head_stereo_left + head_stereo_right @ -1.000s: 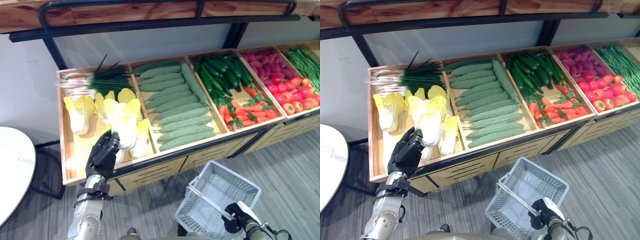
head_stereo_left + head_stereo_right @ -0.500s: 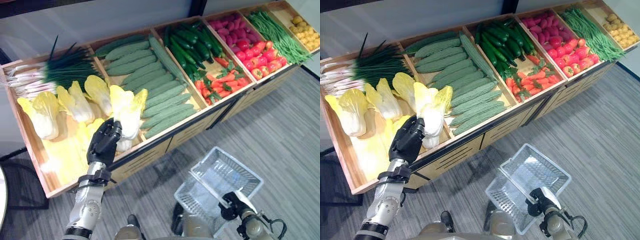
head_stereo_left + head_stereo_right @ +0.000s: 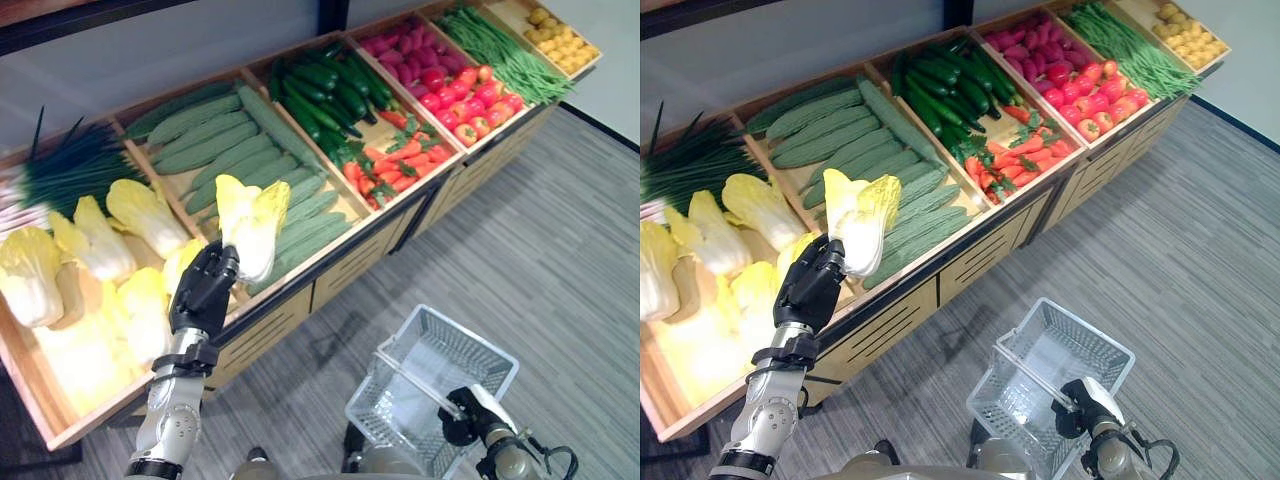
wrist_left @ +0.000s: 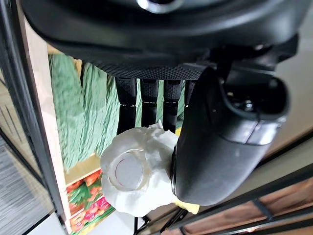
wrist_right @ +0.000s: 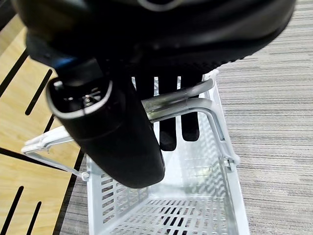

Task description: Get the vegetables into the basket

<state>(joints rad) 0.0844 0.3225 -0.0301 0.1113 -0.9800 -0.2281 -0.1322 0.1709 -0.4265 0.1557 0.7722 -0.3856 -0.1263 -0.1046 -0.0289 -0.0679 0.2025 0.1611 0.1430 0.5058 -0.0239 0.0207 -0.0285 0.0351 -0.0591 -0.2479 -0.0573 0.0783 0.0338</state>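
napa cabbage lifted clear, basket waiting below

the napa cabbage [image 3: 251, 225] is up off the wooden produce stand [image 3: 300, 300], held over the stand's front edge, with its white cut base down in the left hand [image 3: 204, 292] and its yellow leaves pointing up and away. the left wrist view shows why it sits so: the fingers [image 4: 142, 105] curl round the far side of the stem and the thumb [image 4: 220, 142] presses the near side, a grip on the firm part, not the soft leaves.

the pale grey plastic basket [image 3: 430, 385] hangs in front of the stand, well apart from the cabbage, above the grey floor. the right hand [image 3: 1080, 408] has its fingers hooked round the metal handle [image 5: 186, 100], which leaves the basket's mouth open upward to receive things. it looks empty.

to the left of the cabbage in the stand lie more cabbages [image 3: 90, 250]; beside them the bitter gourds [image 3: 230, 160], then cucumbers [image 3: 325, 85], carrots [image 3: 390, 165] and tomatoes [image 3: 465, 105].

my judgement: the pick is made and the carry to the basket is the step in hand.
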